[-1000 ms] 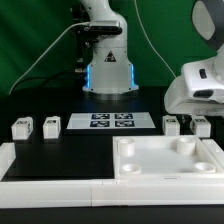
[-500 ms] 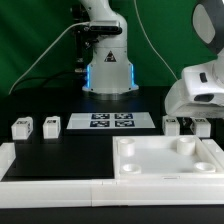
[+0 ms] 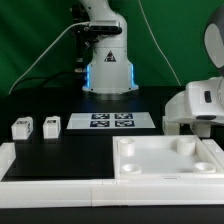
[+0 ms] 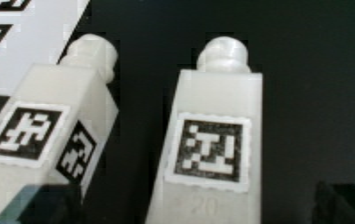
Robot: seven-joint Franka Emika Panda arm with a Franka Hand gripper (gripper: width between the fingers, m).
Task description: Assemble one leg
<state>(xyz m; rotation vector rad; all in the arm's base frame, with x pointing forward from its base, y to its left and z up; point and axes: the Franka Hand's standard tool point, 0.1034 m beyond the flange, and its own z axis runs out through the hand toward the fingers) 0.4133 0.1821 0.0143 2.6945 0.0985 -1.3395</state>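
The marker board (image 3: 110, 122) lies beyond the white tray (image 3: 165, 162), seemingly apart.

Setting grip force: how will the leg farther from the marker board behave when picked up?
The leg looks like solid moulded plastic, so probably stiff and light. Its flat sides likely resist rolling, though the smooth surface might slip. The other leg lies close, so a push could nudge it.

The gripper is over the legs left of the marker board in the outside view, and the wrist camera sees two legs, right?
Wrong side: the gripper is on the exterior view's right of the marker board; the left pair of legs stands alone. The wrist view does show two legs.
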